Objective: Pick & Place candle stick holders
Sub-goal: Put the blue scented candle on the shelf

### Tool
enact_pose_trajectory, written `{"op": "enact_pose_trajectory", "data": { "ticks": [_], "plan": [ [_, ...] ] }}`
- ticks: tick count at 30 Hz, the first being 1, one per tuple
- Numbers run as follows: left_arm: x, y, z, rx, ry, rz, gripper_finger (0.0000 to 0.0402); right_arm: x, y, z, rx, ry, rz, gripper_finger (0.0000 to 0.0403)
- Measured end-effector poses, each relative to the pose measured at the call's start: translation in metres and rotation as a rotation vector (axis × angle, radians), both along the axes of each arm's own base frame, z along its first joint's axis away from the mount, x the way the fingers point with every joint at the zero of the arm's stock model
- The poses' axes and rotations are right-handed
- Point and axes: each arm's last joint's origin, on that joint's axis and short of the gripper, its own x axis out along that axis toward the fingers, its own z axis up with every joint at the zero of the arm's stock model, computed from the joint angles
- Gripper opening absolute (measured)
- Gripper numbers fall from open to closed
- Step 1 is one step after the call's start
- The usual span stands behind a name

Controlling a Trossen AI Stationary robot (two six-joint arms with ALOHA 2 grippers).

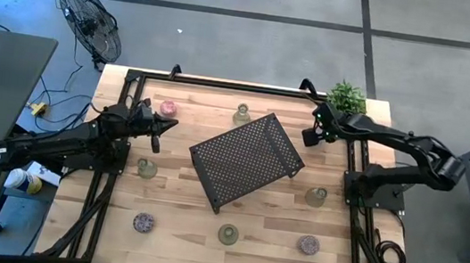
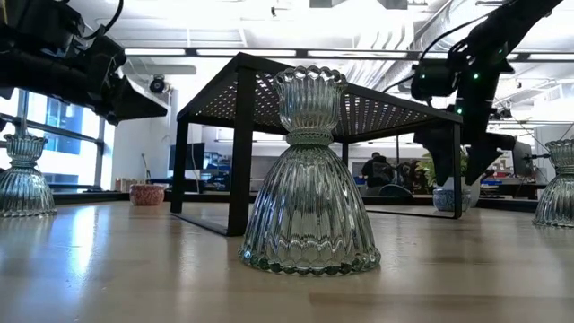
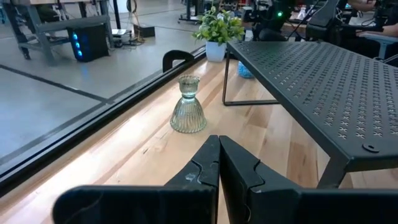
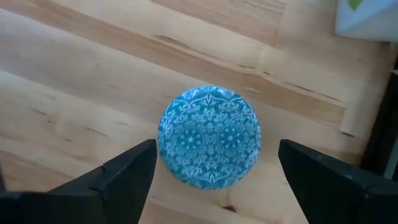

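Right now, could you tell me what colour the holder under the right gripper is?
The holder is blue-teal with a fine white lacy pattern; the right wrist view shows it best.

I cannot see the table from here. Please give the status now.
Right gripper open, jaws either side of the blue holder, not gripping. Left gripper shut, empty, beside the black tray. Potted plant close to the right arm.

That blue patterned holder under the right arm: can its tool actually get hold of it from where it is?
Probably yes. The right tool hangs directly above the blue holder with its fingers spread wider than the holder, one on either side. Nothing lies between them; the potted plant stands off to the side.
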Motion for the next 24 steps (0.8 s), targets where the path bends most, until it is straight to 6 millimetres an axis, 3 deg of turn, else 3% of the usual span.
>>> {"op": "enact_pose_trajectory", "data": {
  "ticks": [15, 24],
  "plan": [
    [0.000, 0.000, 0.000, 0.000, 0.000, 0.000, 0.0000, 0.006, -0.014, -0.024, 0.075, 0.042, 0.025, 0.0327],
    [0.000, 0.000, 0.000, 0.001, -0.001, 0.000, 0.0000, 0.009, -0.016, -0.027, 0.067, 0.040, 0.043, 0.0287]
  ]
}}
